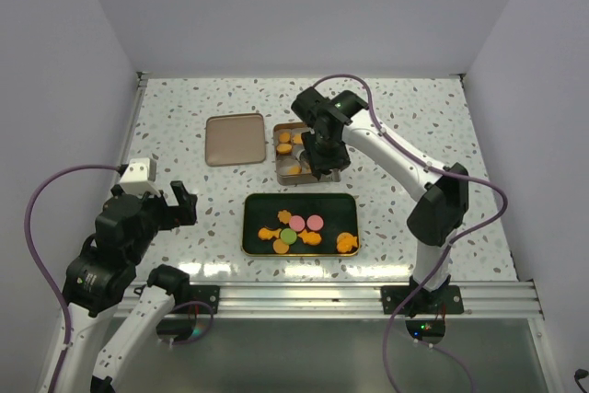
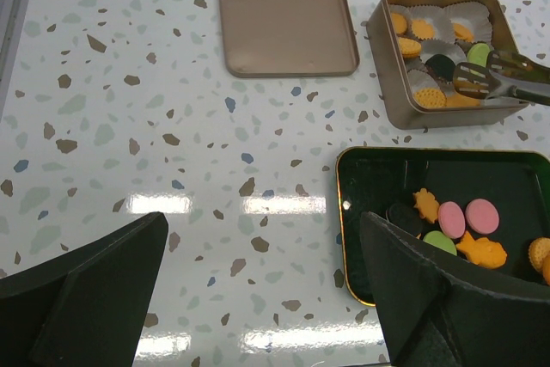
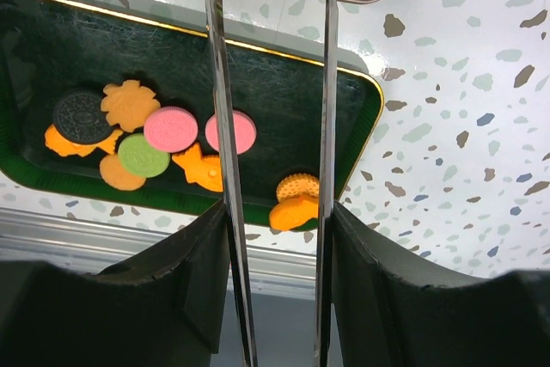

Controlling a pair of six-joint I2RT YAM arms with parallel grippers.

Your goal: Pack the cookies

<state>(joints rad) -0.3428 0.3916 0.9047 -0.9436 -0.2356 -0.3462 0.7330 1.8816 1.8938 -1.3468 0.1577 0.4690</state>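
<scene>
Orange, pink and green cookies [image 3: 170, 129] lie mostly on the dark green tray [image 1: 262, 207]. A few more sit in paper cups [image 2: 447, 19] inside the gold tin [image 2: 464, 115] just behind it. We see the right gripper [image 1: 322, 158] over the tin, its jaws pinching a pair of metal tongs [image 2: 503, 75]. Beside the tin rests a flat gold lid [image 1: 234, 139]. Our left gripper [image 2: 262, 229] hovers above the speckled table [image 1: 414, 117], jaws spread wide.
</scene>
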